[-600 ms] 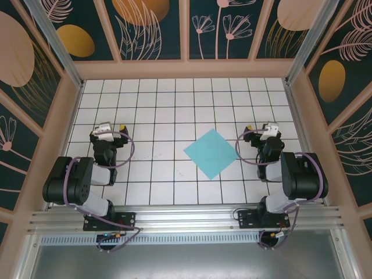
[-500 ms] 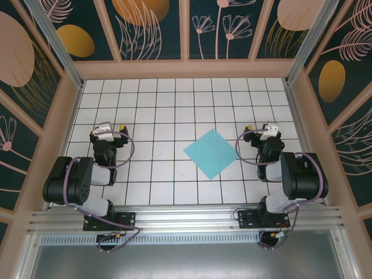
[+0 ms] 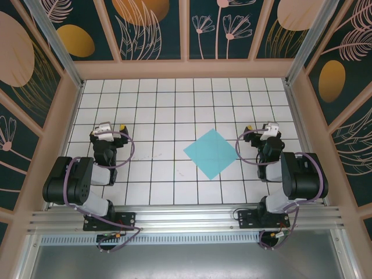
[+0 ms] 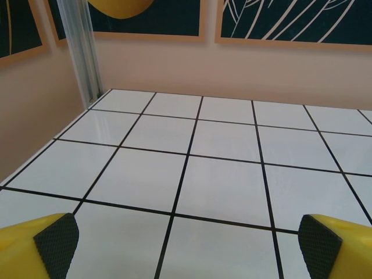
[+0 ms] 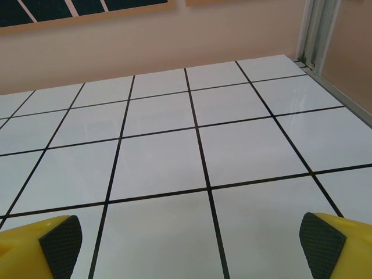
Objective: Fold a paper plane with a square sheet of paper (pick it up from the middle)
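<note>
Item 1. Square sheet of paper (image 3: pixel 211 153): light turquoise, plain. It lies flat on the tabletop (image 3: pixel 157 104) and is turned as a diamond, with corners toward 12, 3, 6 and 9 o'clock. Seen from above, it sits just off the tabletop's centre, toward 4 o'clock. It lies between the two arms, nearer the right one, and nothing touches it.

Item 2. Left end effector (image 3: pixel 107 132): stands at 9 o'clock of the sheet, well apart from it, and points toward 12 o'clock. It is released, with the jaws spread wide. In the left wrist view (image 4: pixel 186 241) the yellow fingers with black textured pads (image 4: pixel 57 238) sit at the two lower corners, with bare white tiles between them.

Item 3. Right end effector (image 3: pixel 268 131): stands at 3 o'clock of the sheet, near its right corner but clear of it, and points toward 12 o'clock. It is released and grasps nothing. In the right wrist view (image 5: pixel 186 241) its pads (image 5: pixel 319 241) are far apart over bare tiles.

Item 4. Tabletop: white square tiles with dark grid lines.

Item 5. Wall panels (image 3: pixel 151 26): dark, with plant motifs, standing at 9, 12 and 3 o'clock.

Item 6. Aluminium rail (image 3: pixel 186 218): at 6 o'clock, carrying both arm bases.
</note>
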`<action>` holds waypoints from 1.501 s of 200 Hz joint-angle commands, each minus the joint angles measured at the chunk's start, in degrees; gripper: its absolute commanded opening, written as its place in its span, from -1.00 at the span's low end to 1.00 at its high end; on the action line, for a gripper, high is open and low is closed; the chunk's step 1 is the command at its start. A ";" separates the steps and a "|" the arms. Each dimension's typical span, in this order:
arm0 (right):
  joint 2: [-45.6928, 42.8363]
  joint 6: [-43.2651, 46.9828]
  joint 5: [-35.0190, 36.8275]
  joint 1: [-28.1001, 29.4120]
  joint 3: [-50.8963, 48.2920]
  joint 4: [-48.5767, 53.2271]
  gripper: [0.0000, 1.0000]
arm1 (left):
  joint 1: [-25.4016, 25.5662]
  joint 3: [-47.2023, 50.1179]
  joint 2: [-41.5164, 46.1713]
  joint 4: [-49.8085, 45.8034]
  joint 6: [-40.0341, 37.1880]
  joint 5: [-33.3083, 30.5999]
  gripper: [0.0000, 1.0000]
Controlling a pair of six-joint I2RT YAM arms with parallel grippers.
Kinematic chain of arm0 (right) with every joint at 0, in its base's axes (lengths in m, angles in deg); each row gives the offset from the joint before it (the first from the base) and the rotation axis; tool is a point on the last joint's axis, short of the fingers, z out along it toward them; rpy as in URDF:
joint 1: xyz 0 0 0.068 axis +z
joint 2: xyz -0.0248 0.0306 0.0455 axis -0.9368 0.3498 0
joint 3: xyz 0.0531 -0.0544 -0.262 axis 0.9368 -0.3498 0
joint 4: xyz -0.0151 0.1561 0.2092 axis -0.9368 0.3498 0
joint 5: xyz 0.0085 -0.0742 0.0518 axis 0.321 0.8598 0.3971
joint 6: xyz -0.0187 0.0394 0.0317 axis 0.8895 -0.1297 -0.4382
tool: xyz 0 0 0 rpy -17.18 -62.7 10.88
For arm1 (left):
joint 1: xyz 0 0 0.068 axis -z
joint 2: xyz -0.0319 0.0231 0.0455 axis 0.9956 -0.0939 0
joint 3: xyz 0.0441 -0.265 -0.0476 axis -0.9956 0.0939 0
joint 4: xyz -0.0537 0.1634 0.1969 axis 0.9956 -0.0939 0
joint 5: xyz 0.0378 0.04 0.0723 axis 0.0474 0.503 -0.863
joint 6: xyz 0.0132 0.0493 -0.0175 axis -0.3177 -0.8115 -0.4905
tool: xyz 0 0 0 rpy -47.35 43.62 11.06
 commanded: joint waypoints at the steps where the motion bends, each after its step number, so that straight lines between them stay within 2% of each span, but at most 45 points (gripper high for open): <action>1: 0.29 -0.69 -1.22 -0.44 0.84 -2.64 0.98 | -0.20 2.44 1.69 6.22 -1.02 1.54 0.97; 41: 0.30 -0.46 -1.40 -0.24 1.02 -2.42 0.98 | -0.18 3.34 1.87 7.81 -0.98 1.55 0.97; 58: -1.90 0.71 -2.39 0.35 2.90 2.70 0.98 | -0.18 3.91 4.42 6.91 -0.61 0.68 0.97; 68: -3.45 0.36 -0.19 0.68 4.25 6.55 0.98 | -0.18 4.03 7.27 4.29 -0.31 0.01 0.98; 76: -5.17 -0.08 0.70 1.18 6.70 12.79 0.98 | -0.18 3.58 9.75 1.00 0.21 -0.55 0.98; 89: -6.79 -3.73 2.35 1.36 13.26 28.51 0.98 | -0.22 2.13 14.37 -6.76 2.12 -1.40 0.98; 113: -6.18 -16.00 2.40 1.63 26.92 54.83 0.98 | -0.18 1.13 22.01 -17.42 7.51 -2.01 0.97; 116: -5.73 -18.03 1.46 1.52 28.77 57.82 0.98 | -0.18 0.69 22.99 -19.31 7.42 -1.51 0.98; 127: -3.69 -19.40 -12.11 0.97 33.88 65.12 0.98 | -0.18 -1.56 26.79 -27.75 9.02 -1.20 0.98; 135: -2.09 -21.13 -18.32 1.52 36.17 68.09 0.98 | -0.18 -3.29 29.56 -33.12 11.64 -1.94 0.98; 154: 0.61 -24.13 -26.23 4.67 37.99 69.47 0.98 | -0.23 -4.57 35.39 -40.17 16.90 -1.37 0.97; 182: 3.44 -26.40 -22.77 11.13 39.29 70.48 0.98 | -0.19 -5.29 42.39 -51.89 31.76 -3.77 0.98; 202: 4.44 -28.63 -18.83 13.90 39.05 71.30 0.93 | -0.18 -6.45 43.04 -55.58 34.65 5.54 0.97; 218: 5.57 -28.82 -17.88 15.80 39.29 71.89 0.92 | -0.18 -6.73 40.90 -54.99 37.90 13.76 0.97; 234: 7.87 -28.62 -17.69 17.72 41.00 73.55 0.81 | -0.18 -6.94 37.97 -54.89 39.27 18.76 0.97; 258: 8.41 -29.54 -11.92 21.26 42.10 75.51 0.79 | -0.09 -7.76 34.75 -56.33 39.02 21.35 0.97; 276: 8.51 -28.97 -12.02 23.18 42.35 76.37 0.76 | -0.09 -9.29 33.23 -58.49 37.50 24.07 0.97; 300: 7.15 -26.82 -8.59 26.39 42.16 80.29 0.71 | 0.08 -10.18 32.29 -60.54 36.55 26.84 0.97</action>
